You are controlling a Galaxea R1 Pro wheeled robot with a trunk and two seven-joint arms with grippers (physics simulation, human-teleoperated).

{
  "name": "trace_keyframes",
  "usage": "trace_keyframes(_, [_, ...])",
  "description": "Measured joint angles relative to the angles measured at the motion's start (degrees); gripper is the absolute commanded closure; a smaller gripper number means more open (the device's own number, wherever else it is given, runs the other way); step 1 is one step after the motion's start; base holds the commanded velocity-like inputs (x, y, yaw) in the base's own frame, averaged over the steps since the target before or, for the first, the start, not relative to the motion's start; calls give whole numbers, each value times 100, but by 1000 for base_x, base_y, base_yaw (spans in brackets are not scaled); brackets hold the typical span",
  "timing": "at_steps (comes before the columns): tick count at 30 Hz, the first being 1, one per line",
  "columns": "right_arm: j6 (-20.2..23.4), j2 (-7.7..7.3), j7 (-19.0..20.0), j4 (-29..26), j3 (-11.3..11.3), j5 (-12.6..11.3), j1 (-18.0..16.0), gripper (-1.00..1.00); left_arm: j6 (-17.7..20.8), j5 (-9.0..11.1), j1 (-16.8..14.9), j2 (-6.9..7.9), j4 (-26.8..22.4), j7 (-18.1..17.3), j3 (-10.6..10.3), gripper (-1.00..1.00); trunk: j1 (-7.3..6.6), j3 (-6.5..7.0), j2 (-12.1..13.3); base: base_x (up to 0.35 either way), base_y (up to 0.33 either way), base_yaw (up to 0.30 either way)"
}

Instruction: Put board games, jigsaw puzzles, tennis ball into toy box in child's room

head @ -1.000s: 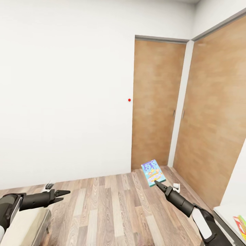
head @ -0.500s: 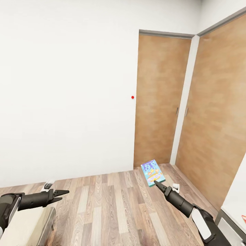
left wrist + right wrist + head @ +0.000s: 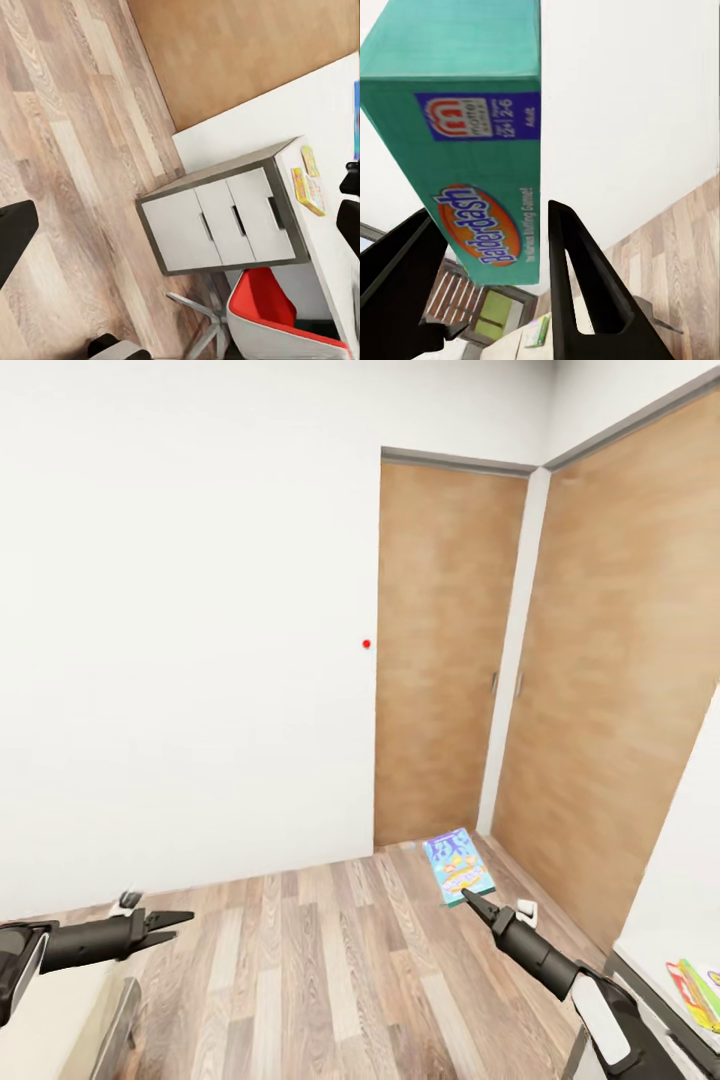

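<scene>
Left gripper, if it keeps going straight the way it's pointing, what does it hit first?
The left gripper points across bare wood floor toward the wooden closet doors. Nothing seems to stand between, so the doors probably come first; depth is unclear.

Both arms are slim and round in section, clad in dark grey to black shells with a white panel further back on each forearm. Each left end effector (image 3: 172,926) and right end effector (image 3: 468,900) ends in two narrow, tapering black fingers (image 3: 585,289) — plain, matte, wedge-shaped.
</scene>
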Motion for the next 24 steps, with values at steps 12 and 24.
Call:
trace_keyframes(12, [235,-59,746,-36,-426,-45,32,100,1,-39,0,25,-3,-173,-5,-100,-1,32,0,-59,32,-279])
trace_keyframes(24, [507,-61,1082,-475,-693,-15,151,100,0,-53,0,25,-1,-172,-13,-100,-2,88,0,-14,15,-268])
